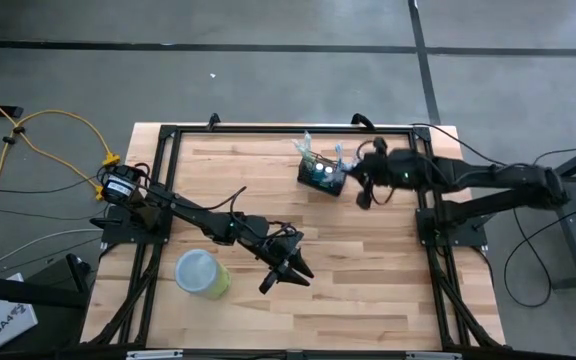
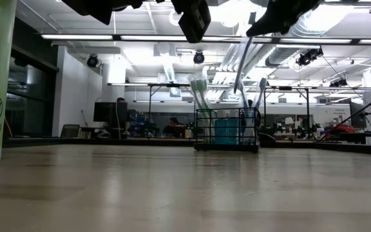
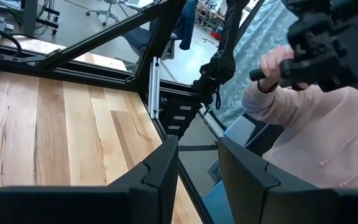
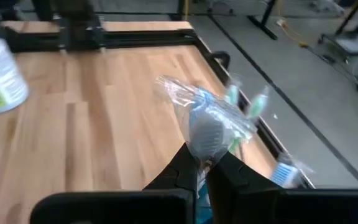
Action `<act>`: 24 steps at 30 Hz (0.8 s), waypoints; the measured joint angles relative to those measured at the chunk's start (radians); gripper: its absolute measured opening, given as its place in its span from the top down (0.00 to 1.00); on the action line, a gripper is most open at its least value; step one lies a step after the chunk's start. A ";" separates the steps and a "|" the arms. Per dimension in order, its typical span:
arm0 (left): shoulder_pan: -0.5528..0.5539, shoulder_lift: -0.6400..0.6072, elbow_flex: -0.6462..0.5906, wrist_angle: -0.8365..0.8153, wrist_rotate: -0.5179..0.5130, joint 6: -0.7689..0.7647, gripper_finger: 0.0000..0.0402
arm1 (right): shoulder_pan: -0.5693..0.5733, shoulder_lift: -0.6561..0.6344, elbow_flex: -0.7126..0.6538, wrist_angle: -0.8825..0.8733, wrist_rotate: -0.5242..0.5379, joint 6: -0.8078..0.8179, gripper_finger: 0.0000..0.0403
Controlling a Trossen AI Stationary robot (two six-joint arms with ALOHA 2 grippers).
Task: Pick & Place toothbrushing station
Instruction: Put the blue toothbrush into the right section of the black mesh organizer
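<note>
The small black wire-mesh rectangular caddy (image 1: 323,176) sat at the far edge of the wooden table (image 1: 368,270), toward the right side, with toothbrushes and a clear plastic wrapper standing in it. In the low view it rested flat on the table, so probably not lifted yet. The right pincer (image 1: 360,186) hung just beside the caddy's right end with its jaws together. In its wrist view the fingertips (image 4: 190,167) met at the base of the crinkled clear wrapper (image 4: 207,121); they pinched the wrapper, not the mesh rim. A grip there likely suited pulling a wrapped toothbrush out of the caddy.

The left pincer (image 1: 286,272) hovered over the mid-table, part open and empty, apparently parked out of the way. The light-green round wipes canister lay just beside that arm.

The left wrist view looked off the table at a person's pink sleeve (image 3: 303,130). The low view cut both pincers off at the top.
</note>
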 joint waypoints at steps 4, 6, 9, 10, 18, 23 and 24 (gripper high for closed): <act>0.000 0.000 0.000 -0.003 0.000 0.000 0.72 | -0.140 0.000 0.000 -0.011 -0.107 0.022 0.99; 0.000 0.000 0.000 -0.005 0.000 0.000 0.72 | -0.197 0.000 0.000 -0.013 -0.143 0.036 0.99; 0.000 0.000 0.000 -0.011 0.000 0.001 0.72 | -0.264 0.000 0.000 -0.023 -0.175 0.036 0.99; 0.000 0.000 0.000 -0.011 0.000 0.001 0.72 | -0.280 0.000 0.000 -0.026 -0.189 0.036 0.99; 0.000 0.000 0.000 -0.010 0.000 0.012 0.72 | -0.354 0.000 0.000 -0.063 -0.214 0.042 0.99; 0.000 0.000 0.000 -0.010 0.000 0.026 0.72 | -0.378 0.001 0.000 -0.102 -0.211 0.047 0.99; 0.000 0.000 0.000 -0.010 0.000 0.027 0.72 | -0.382 0.001 0.000 -0.103 -0.210 0.043 0.99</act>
